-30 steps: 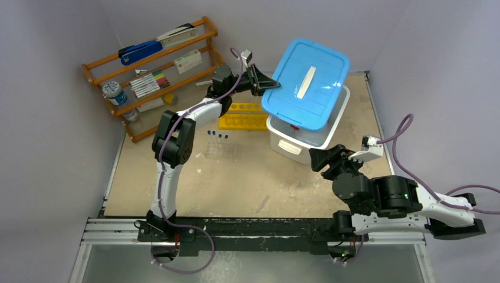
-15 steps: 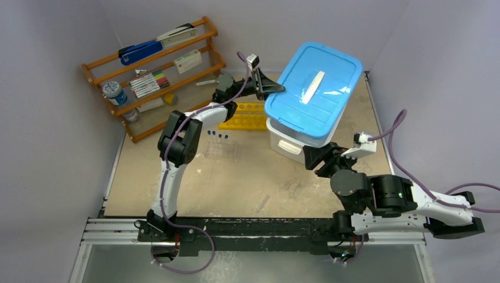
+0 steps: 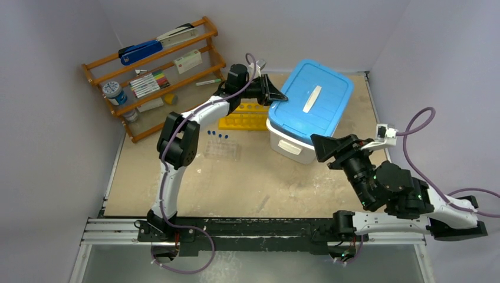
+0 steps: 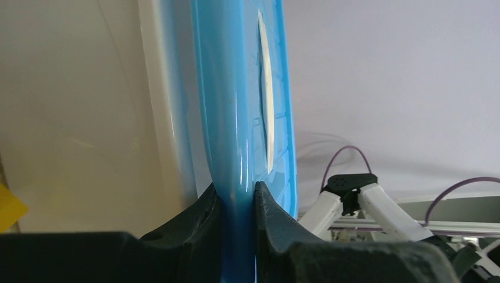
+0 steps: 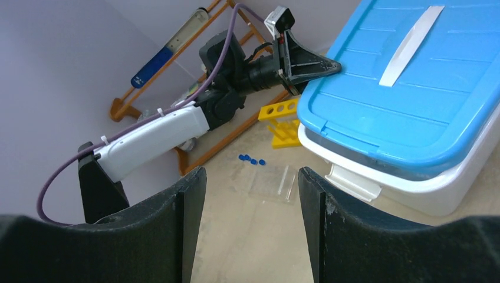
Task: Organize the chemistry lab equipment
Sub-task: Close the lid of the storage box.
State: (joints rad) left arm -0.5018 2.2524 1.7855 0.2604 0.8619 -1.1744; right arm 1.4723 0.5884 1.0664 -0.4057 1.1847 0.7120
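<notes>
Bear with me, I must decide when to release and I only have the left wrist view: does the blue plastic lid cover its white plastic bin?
Observer: From above, the blue plastic lid lies over the white plastic bin, though the bin's near end shows past it. The left gripper pinches the lid's left edge.
Operator: Is the right gripper helping?
Observer: No. The right gripper is open with nothing between its fingers, by the bin's near corner and facing it.
Operator: Anything below my wrist?
Observer: The yellow six-hole rack stands there, beside the bin's left side.
</notes>
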